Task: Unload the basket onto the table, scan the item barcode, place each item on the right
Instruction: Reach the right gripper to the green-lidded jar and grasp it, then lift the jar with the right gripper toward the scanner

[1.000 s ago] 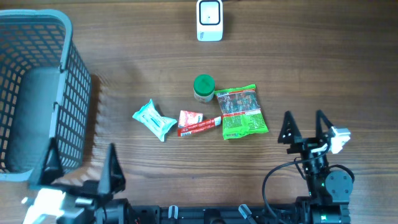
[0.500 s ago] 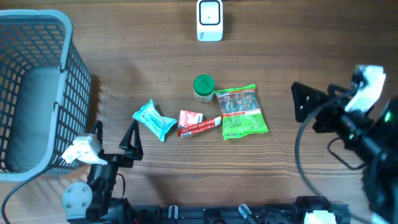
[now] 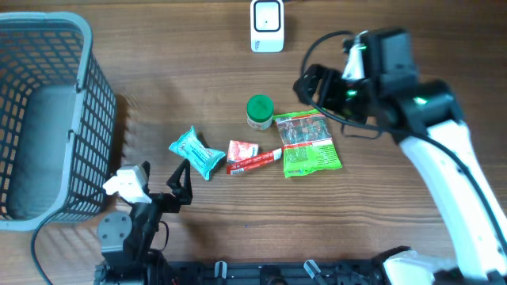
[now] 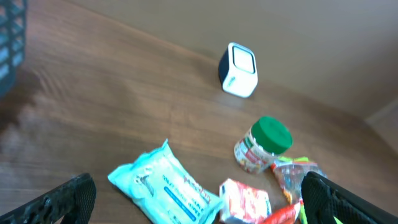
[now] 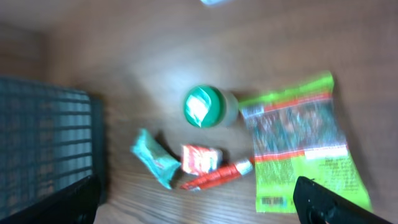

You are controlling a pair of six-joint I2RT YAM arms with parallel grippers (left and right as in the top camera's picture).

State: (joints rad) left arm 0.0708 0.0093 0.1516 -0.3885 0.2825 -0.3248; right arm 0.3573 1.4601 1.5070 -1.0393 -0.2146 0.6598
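Note:
Several items lie mid-table: a green snack bag (image 3: 307, 142) (image 5: 298, 146), a green-lidded jar (image 3: 259, 112) (image 4: 262, 144) (image 5: 207, 107), a red-and-white packet (image 3: 242, 150), a red tube (image 3: 255, 162) and a teal wipes pack (image 3: 196, 152) (image 4: 165, 186). The white scanner (image 3: 267, 25) (image 4: 239, 70) stands at the far edge. My right gripper (image 3: 317, 89) (image 5: 199, 205) hovers open above the jar and the snack bag, holding nothing. My left gripper (image 3: 158, 190) (image 4: 199, 208) is open at the near edge, facing the wipes pack. The right wrist view is blurred.
A grey mesh basket (image 3: 47, 119) (image 5: 50, 137) fills the left side of the table. The wooden table (image 3: 412, 237) is bare to the right of the snack bag and along its front.
My right arm has swung from the near right corner up and left to hang over the items. My left gripper has shifted right, toward the wipes pack. The items lie unmoved.

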